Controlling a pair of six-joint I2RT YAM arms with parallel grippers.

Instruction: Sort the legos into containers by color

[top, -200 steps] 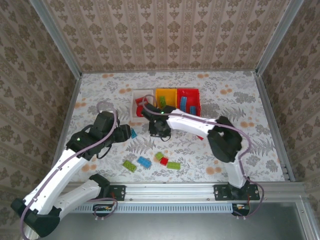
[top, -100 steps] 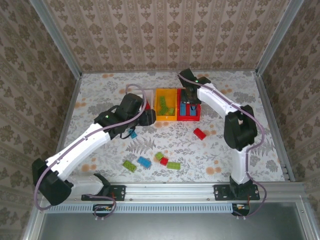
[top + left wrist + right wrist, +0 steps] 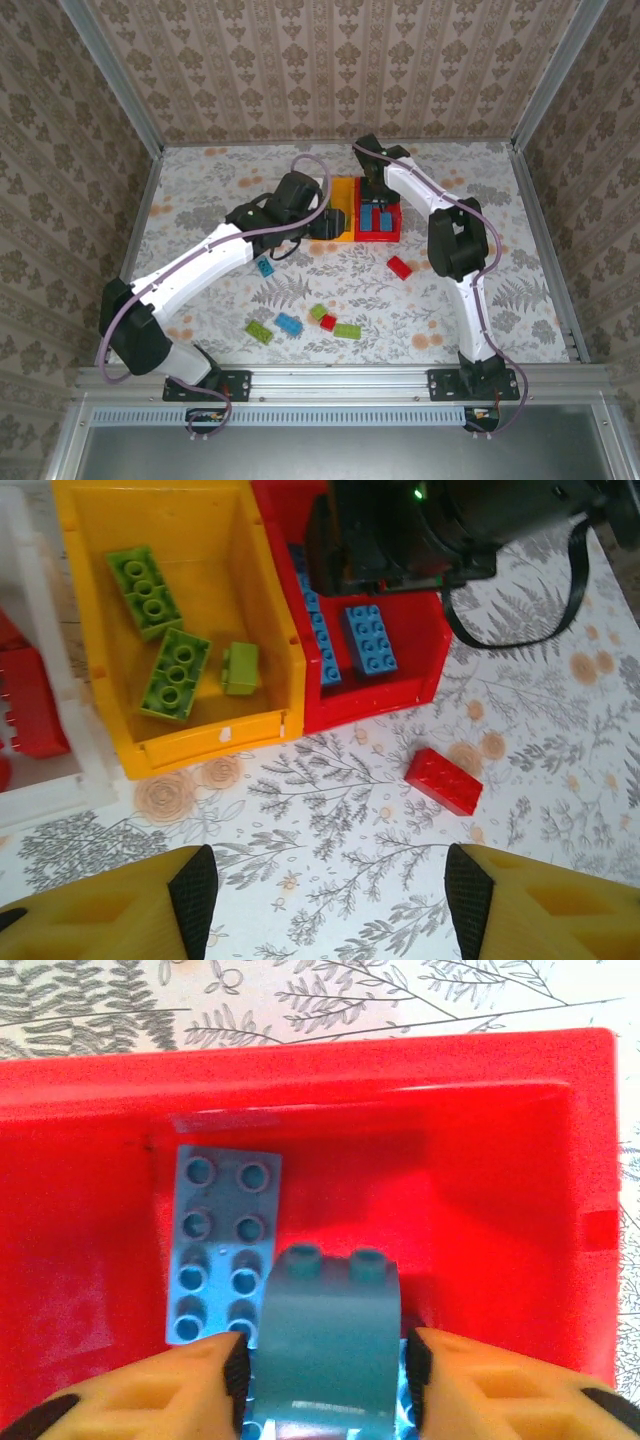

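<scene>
My right gripper (image 3: 375,195) hangs over the red bin (image 3: 380,235) and is opening to release a teal-blue curved lego (image 3: 325,1360) between its pads (image 3: 237,1360). Below it a light blue lego (image 3: 222,1245) lies on the red bin's floor (image 3: 480,1210). My left gripper (image 3: 330,905) is open and empty above the table, just in front of the yellow-orange bin (image 3: 200,742), which holds three green legos (image 3: 175,675). The white bin (image 3: 50,798) holds red legos (image 3: 30,700). Blue legos (image 3: 370,640) lie in the red bin (image 3: 370,695).
Loose legos lie on the flowered table: a red one (image 3: 399,266), a teal one (image 3: 264,266), and a near cluster of green (image 3: 258,331), blue (image 3: 289,323), green (image 3: 318,312), red (image 3: 327,322) and green (image 3: 347,330). Walls close in the table's sides and back.
The right arm swung from mid-table to over the red bin. The left arm reached from the left side up to the bins and moved right toward the yellow-orange one.
</scene>
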